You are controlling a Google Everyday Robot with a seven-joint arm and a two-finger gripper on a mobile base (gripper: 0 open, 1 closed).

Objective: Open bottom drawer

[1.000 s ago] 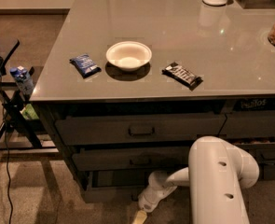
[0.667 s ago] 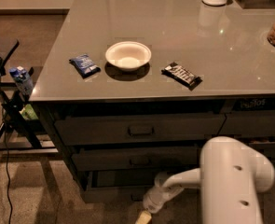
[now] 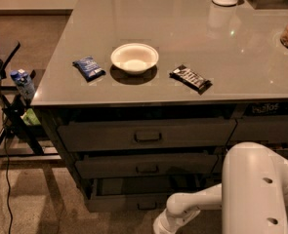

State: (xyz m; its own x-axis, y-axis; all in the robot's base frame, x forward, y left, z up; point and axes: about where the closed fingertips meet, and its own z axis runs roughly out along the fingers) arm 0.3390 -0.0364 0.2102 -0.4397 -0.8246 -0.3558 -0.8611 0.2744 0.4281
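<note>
The bottom drawer [image 3: 129, 202] is the lowest of three wide dark fronts under the grey counter. It stands pulled out a little, and its dark inside [image 3: 133, 184] shows above the front. Its small loop handle [image 3: 147, 206] is at the centre. My gripper [image 3: 160, 227] is at the bottom edge of the camera view, just below and right of that handle, mostly cut off by the frame. My white arm [image 3: 253, 189] reaches in from the lower right.
The middle drawer [image 3: 146, 165] and top drawer [image 3: 147, 134] sit above. On the counter [image 3: 192, 28] are a white bowl [image 3: 134, 58], a blue packet [image 3: 88, 67] and a dark snack bar [image 3: 191, 78]. A stand holding a bottle [image 3: 23, 83] is at the left.
My arm's big white link has shifted right. The wrist and gripper now appear lower in the view, so the fingertips seen earlier are now cut off at the bottom edge.
</note>
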